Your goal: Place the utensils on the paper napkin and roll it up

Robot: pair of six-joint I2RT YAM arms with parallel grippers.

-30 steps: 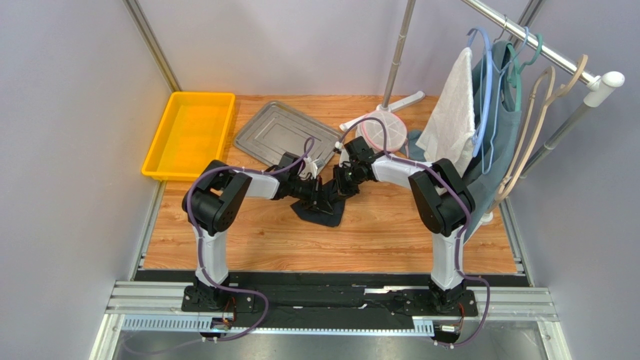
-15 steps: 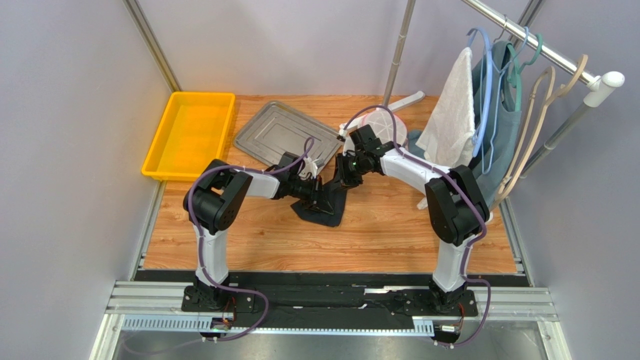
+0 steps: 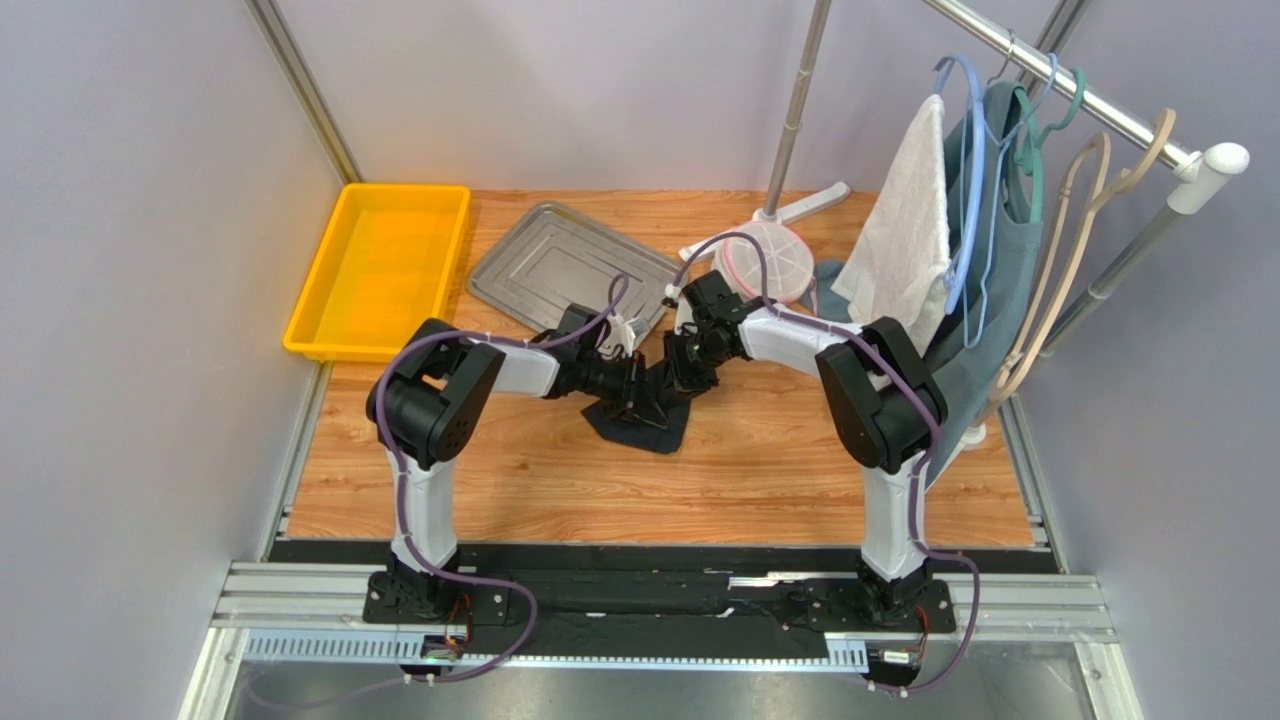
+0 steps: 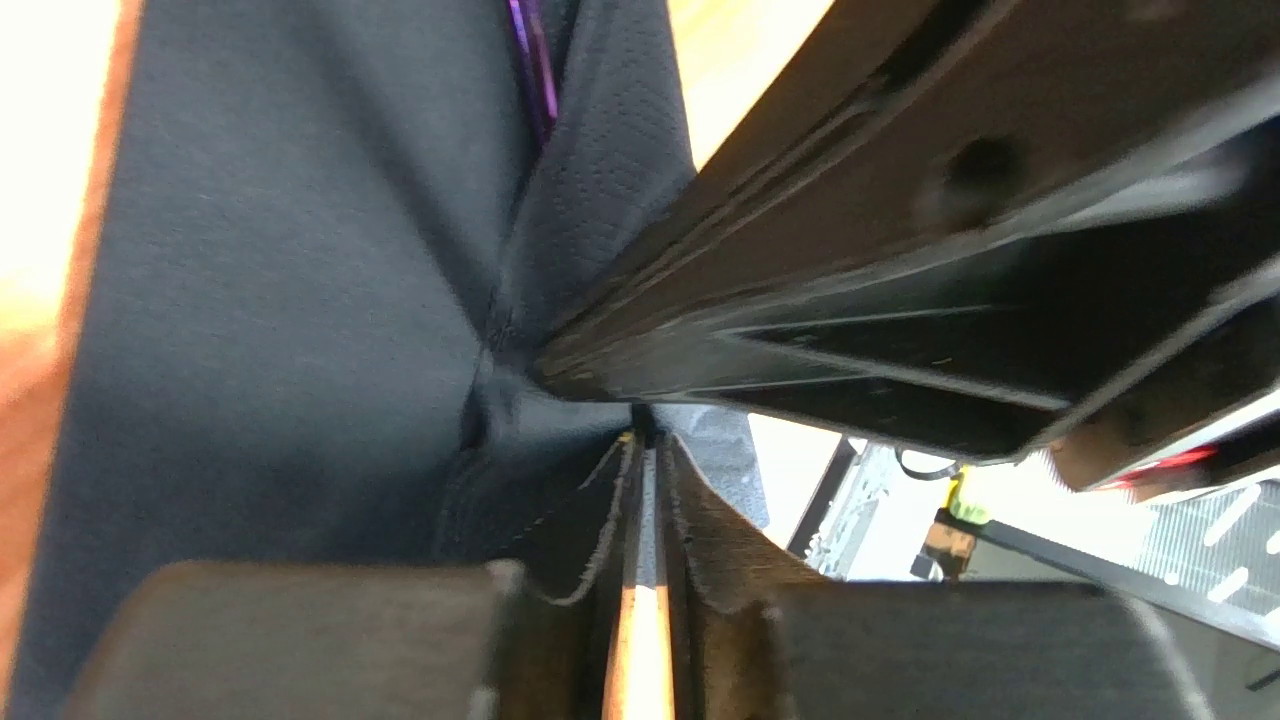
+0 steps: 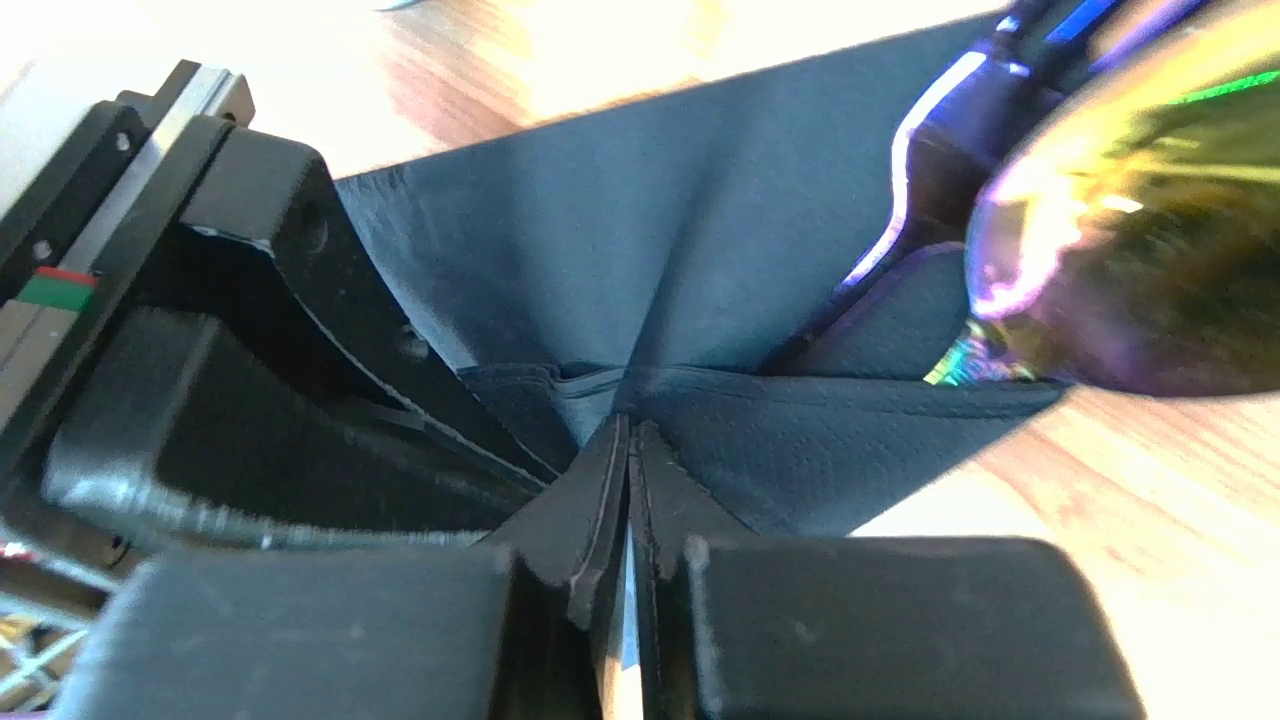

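Observation:
The black paper napkin (image 3: 637, 423) lies partly folded on the wooden table at mid-table. My left gripper (image 3: 646, 390) and right gripper (image 3: 679, 371) meet over its far edge. In the left wrist view the left gripper (image 4: 643, 438) is shut on a pinched fold of the napkin (image 4: 271, 300), with the purple fork (image 4: 529, 68) in a crease beyond. In the right wrist view the right gripper (image 5: 625, 428) is shut on the napkin's edge (image 5: 706, 255). The spoon's gold bowl (image 5: 1142, 225) and the fork (image 5: 899, 173) lie on the napkin at the right.
A grey metal tray (image 3: 568, 270) lies just behind the grippers and a yellow bin (image 3: 379, 267) at the back left. A stand base with a round pink-rimmed lid (image 3: 766, 258) is at the back right. A white towel (image 3: 902, 225) and hangers hang on the rack to the right.
The right arm swung up and to the right half a second ago, then came back down to the napkin's far edge beside the left gripper. The left arm has barely moved.

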